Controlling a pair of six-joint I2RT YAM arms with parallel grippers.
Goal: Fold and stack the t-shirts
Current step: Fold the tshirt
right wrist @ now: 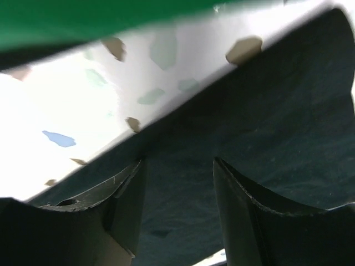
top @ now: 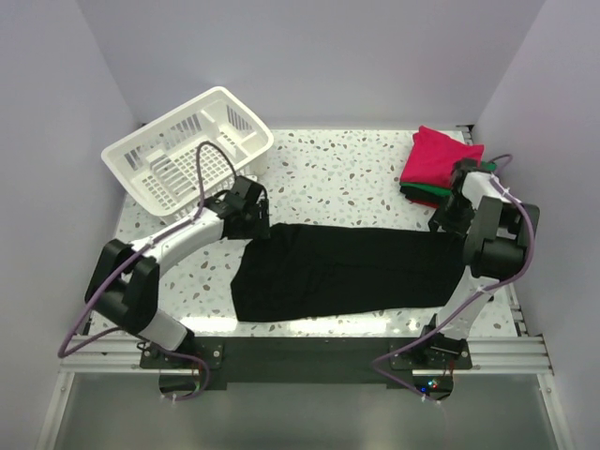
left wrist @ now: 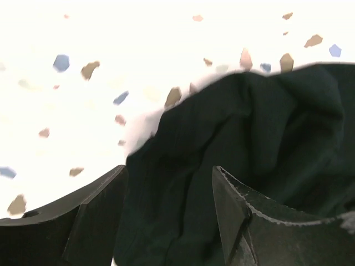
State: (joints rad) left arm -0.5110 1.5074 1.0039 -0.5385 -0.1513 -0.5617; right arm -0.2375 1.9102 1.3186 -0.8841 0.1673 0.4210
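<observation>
Speckled white tabletop (top: 347,164) fills the overhead view, boxed in by plain pale walls.

The left gripper (left wrist: 170,172) has its jaws apart, and bunched black cloth runs up between the two fingers. They hover over the fabric without visibly pinching it. The right gripper (right wrist: 178,163) also stands part-open, low over flat black cloth close to its edge, with bare table just beyond. I cannot see a fold caught between its fingers either.

Both are over the large black t-shirt (top: 347,267), which lies stretched as a long band across the middle of the overhead frame. The left arm is at the shirt's upper-left corner and the right arm at its upper-right end. Taking the two far corners together looks like a setup for lifting that edge evenly, so the fold comes over square rather than twisted.

At the upper right of the frame, just beyond the right arm, is the stack of folded shirts (top: 439,159), magenta-red on top with green and black showing under it. It is kept near, probably so the finished fold has little way to travel. The white basket (top: 187,150) is tipped at the upper left, clear of the shirt.
</observation>
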